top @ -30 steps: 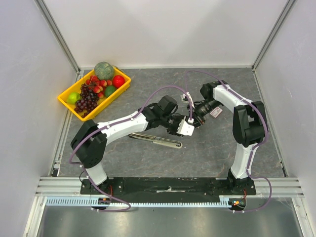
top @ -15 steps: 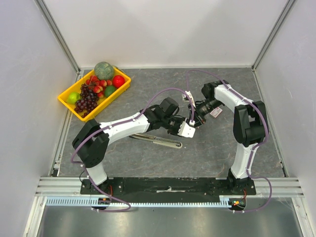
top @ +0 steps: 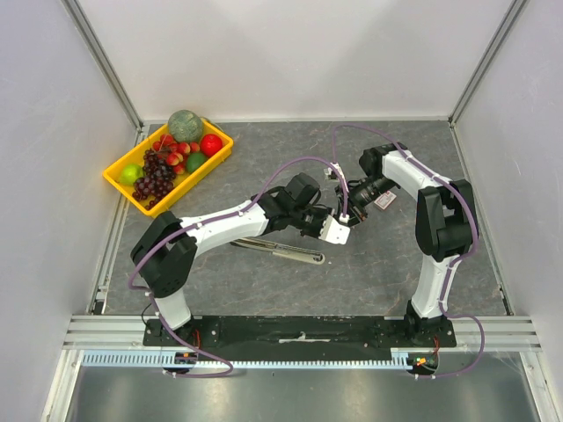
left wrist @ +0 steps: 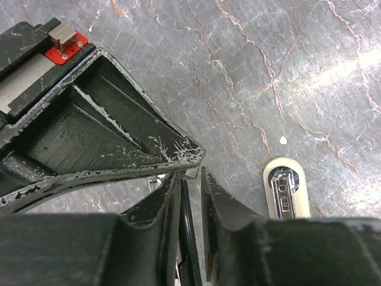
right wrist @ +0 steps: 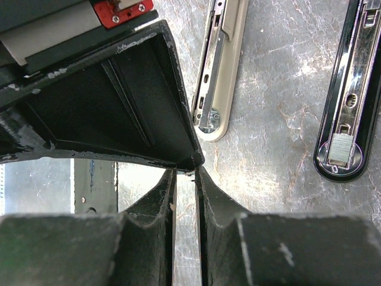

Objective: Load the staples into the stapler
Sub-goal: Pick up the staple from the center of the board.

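Left wrist view shows the left gripper [left wrist: 190, 173] with its jaws almost together on a small grey piece. This appears to be the staples [left wrist: 191, 173], whose grey end pokes out at the tips. The right gripper [right wrist: 185, 171] meets it tip to tip with its jaws a narrow slit apart; whether they grip anything I cannot tell. Since a second ago the left elbow has swung slightly right. Two opened staplers lie just beneath, one small box [top: 384, 200] lies beside the right arm, and one fruit tray [top: 189, 180] sits well apart.

Grey marbled table [top: 369, 281] carries two staplers [top: 299, 255] (opened) — and a fruit tray [top: 201, 176].
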Robot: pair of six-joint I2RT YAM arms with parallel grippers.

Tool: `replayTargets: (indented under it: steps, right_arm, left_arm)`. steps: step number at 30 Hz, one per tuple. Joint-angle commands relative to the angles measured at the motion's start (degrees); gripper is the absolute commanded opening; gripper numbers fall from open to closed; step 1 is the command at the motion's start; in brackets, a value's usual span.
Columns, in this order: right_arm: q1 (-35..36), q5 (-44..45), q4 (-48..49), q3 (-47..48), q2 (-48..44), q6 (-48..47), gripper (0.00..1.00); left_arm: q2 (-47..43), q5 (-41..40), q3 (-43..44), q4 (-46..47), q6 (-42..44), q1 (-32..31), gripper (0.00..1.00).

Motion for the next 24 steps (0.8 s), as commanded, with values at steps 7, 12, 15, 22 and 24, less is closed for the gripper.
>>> replayTargets:
  steps: [7, 12, 15, 22, 24]
  right_arm:
    - [-0.2, -3.5, -6.9, 0.6, -1.6, -1.0, 0.21]
    - [-0.2, -2.9, -6.9, 0.9, -1.8, -0.9, 0.3]
    - [-0.2, -2.1, -6.9, 1.2, -2.0, -0.8, 0.4]
    - [-2.8, -0.6, -6.9, 1.6, -3.5, -1.0, 0.43]
    - [-3.9, 0.0, -6.9, 2.0, -4.1, -1.2, 0.43]
  left_arm:
    - [1.7, -0.7, 1.6, 0.0, -0.6, -1.1, 0.17]
    - [1.6, -1.1, 1.8, 0.2, -1.7, -1.2, 0.17]
    - [1.6, -1.6, 1.9, 0.1, -3.1, -1.1, 0.17]
    - [0.6, -1.5, 1.1, 0.0, -6.3, -1.0, 0.17]
    - [0.2, -1.6, 1.1, 0.0, -7.4, -1.1, 0.18]
